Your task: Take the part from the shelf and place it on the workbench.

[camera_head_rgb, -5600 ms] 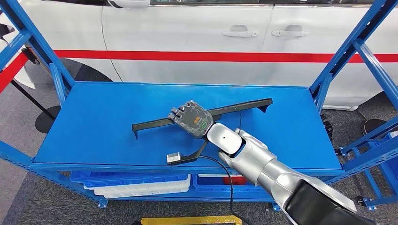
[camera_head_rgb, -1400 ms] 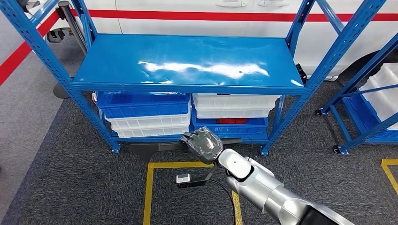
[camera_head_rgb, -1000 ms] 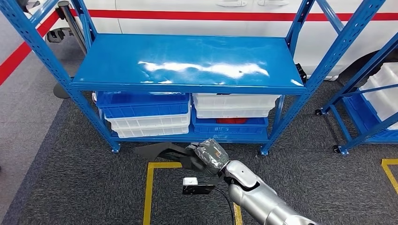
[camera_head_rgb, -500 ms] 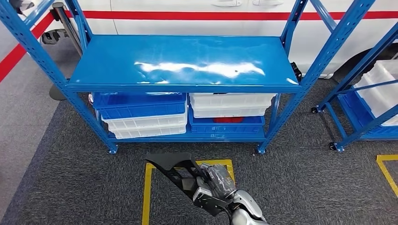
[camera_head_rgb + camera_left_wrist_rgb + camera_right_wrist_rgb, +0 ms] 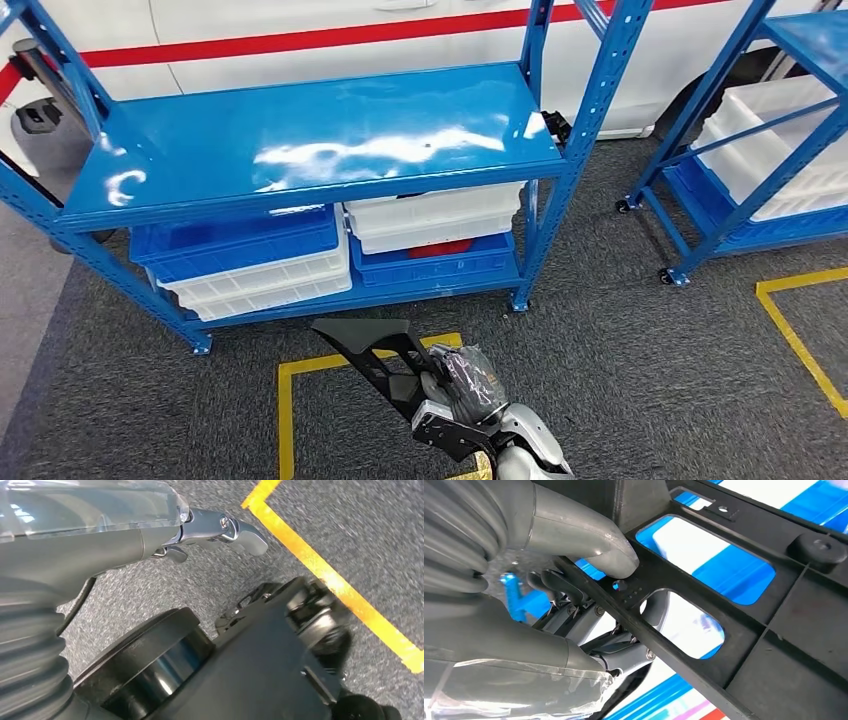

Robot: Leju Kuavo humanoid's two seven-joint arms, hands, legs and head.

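Right robot hand point(image 5: 462, 378) clamped on part point(image 5: 372, 352) | I judge it stiff, light, awkwardly long | hold mid-web | left robot hand point(image 5: 150, 535): open.

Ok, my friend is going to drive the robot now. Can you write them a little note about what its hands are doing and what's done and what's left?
Right hand: grips the black part, thumb pressed on its frame, low over the grey carpet.
Left hand: hangs over the carpet near a yellow floor line; its fingers are apart.
Shelf: its blue top is bare, so the part is off it.
Done: the pick-up.
Left: carry the part to the workbench and set it down.
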